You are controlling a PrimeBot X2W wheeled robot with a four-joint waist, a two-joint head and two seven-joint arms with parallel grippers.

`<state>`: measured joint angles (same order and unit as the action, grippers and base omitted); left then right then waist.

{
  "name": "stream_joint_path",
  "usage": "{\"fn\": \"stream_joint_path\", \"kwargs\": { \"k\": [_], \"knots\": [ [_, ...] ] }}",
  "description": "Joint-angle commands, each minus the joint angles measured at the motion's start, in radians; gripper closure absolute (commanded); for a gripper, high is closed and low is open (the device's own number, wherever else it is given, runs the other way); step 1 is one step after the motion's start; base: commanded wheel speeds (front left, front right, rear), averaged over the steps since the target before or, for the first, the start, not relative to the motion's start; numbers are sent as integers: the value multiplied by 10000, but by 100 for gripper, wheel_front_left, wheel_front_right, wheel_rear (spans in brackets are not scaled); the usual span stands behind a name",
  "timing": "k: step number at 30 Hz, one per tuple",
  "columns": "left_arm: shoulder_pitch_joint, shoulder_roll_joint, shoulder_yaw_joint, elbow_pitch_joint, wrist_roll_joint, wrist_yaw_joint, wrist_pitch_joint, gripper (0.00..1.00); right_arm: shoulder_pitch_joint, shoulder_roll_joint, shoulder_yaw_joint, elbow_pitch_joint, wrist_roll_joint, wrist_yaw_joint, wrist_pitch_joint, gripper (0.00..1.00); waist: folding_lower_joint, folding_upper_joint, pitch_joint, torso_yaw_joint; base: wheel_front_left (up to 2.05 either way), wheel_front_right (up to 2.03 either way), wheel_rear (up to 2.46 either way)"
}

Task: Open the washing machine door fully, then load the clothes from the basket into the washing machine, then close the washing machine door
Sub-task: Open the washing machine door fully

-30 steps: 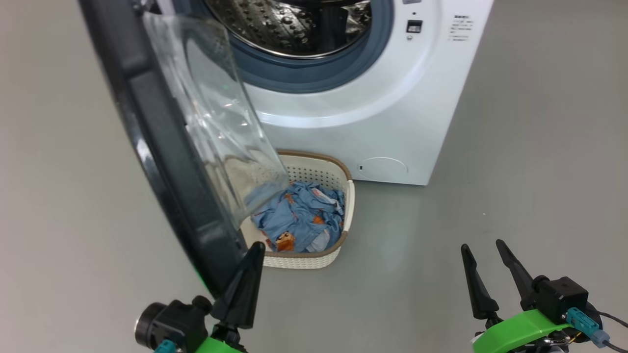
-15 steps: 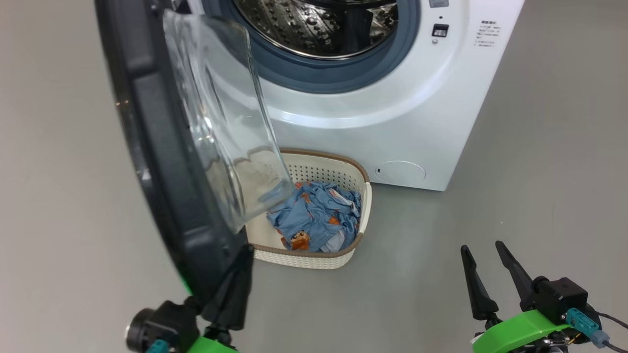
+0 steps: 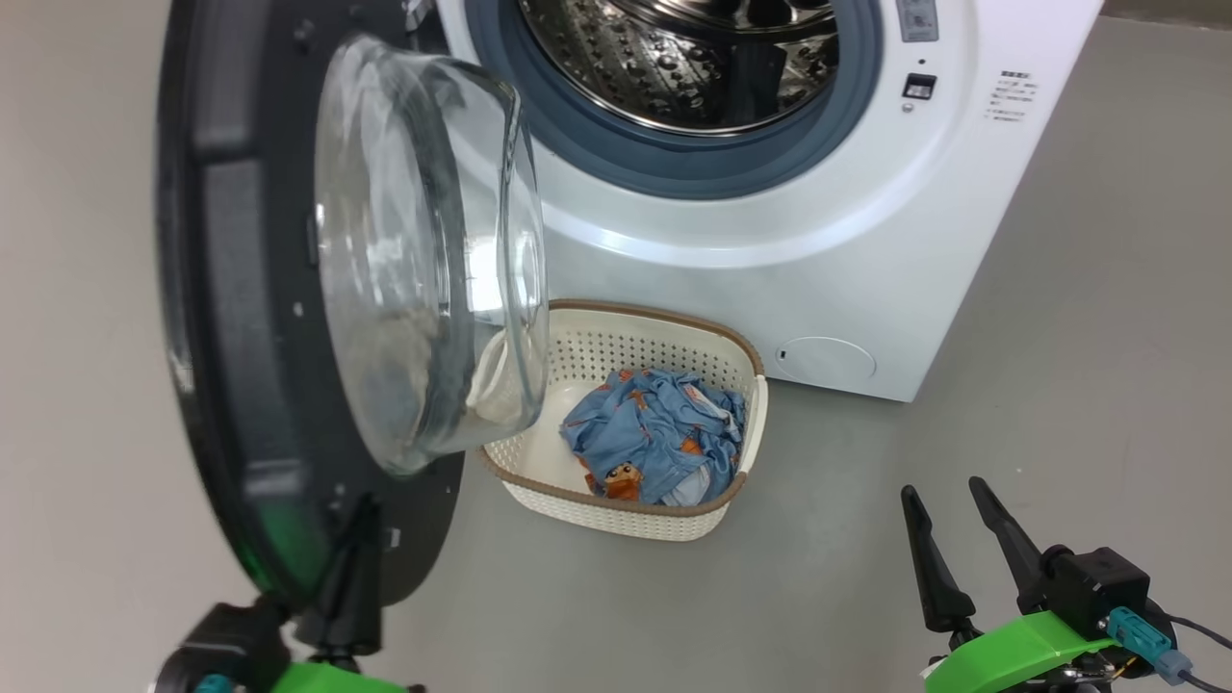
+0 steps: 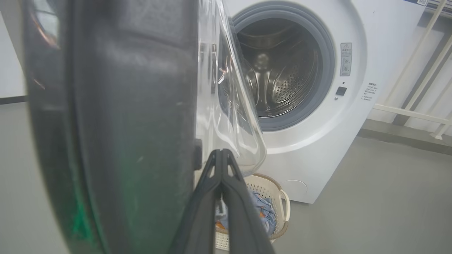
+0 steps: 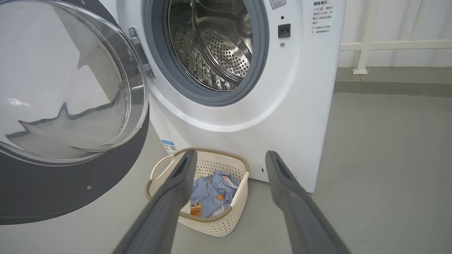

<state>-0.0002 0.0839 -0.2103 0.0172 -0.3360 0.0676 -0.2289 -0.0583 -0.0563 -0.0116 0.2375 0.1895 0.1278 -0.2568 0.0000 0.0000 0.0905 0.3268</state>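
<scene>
Left, the door, stiff and heavy, stands wide, your left gripper at its lower edge, jaws closed on nothing. Centre, soft, light clothes lie bunched in the basket by the washer: pinch a raised fold. Right, your right gripper hovers over the floor, jaws open.

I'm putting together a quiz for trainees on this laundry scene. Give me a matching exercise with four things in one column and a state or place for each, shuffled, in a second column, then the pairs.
Column one
1. washing machine door
2. clothes
3. left gripper
4. right gripper

Column two
a. open, holding nothing
b. standing open
c. lying in the basket
d. shut, by the door's lower edge

Pairs: 1-b, 2-c, 3-d, 4-a
</scene>
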Motion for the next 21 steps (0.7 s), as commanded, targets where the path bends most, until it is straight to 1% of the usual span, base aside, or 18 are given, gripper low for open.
{"fn": "stream_joint_path", "kwargs": {
  "k": [1, 8, 10, 21],
  "knots": [
    [-182, 265, 571, -126, -92, 164, -71, 100, -96, -40, 294, -208, 83, 29, -49, 0, 0, 0, 12, 61, 0, 0, 0],
    [-446, 533, 1438, 397, -545, 290, -171, 100, -161, -74, 355, -215, 81, 29, -49, 0, 0, 0, 154, 91, 0, 0, 0],
    [-671, 675, 1896, 739, -770, 350, -210, 100, -225, -104, 404, -195, 85, 29, -49, 0, 0, 0, 240, 18, 0, 0, 0],
    [-1462, 1148, 3340, 1726, -1342, 470, -305, 100, -415, -240, 545, -132, 110, 29, -49, 0, 0, 0, 488, -286, 0, 0, 0]
  ]
}}
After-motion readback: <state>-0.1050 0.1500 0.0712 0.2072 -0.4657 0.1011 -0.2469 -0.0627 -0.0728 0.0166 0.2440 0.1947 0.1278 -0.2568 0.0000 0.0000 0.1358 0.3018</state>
